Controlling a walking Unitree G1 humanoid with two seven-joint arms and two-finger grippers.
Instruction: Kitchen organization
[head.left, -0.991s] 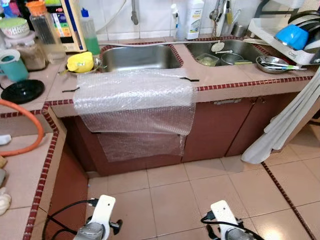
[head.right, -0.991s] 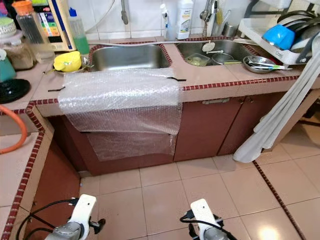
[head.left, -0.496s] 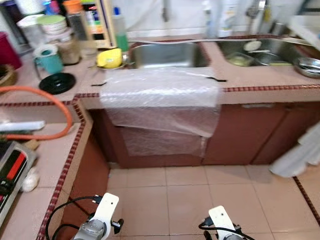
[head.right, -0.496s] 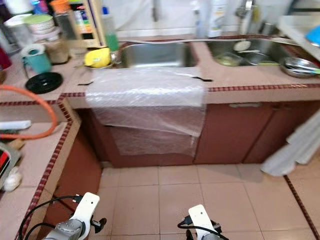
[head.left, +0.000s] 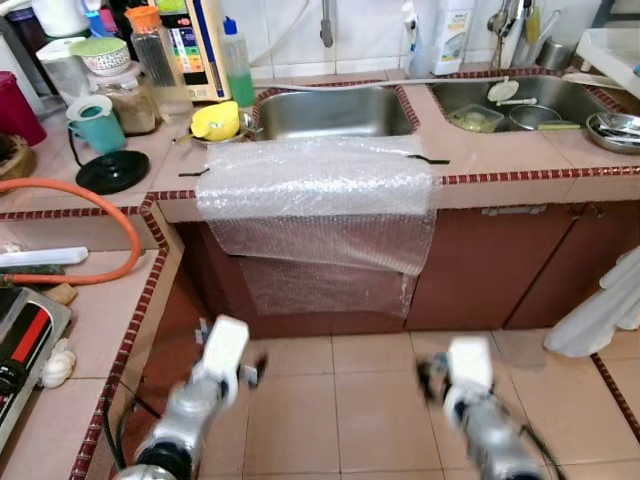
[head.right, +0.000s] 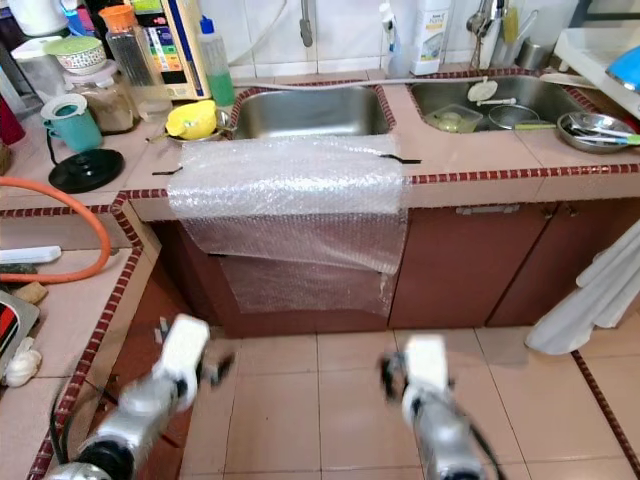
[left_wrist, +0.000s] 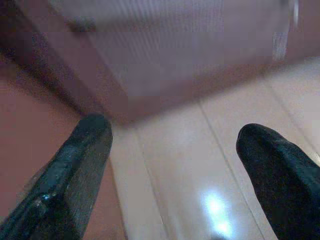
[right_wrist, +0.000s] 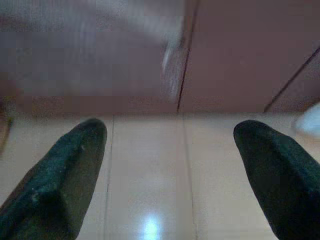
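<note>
While both arms reach forward, the bubble wrap (head.left: 315, 190) hangs beyond them.
Left gripper (left_wrist: 175, 165) and right gripper (right_wrist: 170, 170) gape wide, empty, above floor tiles (head.left: 340, 400).

Home kitchen: double sink (head.left: 335, 112), tiled counter (head.left: 500, 160)

Tiled floor (head.left: 340, 400), maroon cabinets (head.left: 500, 260)
</note>
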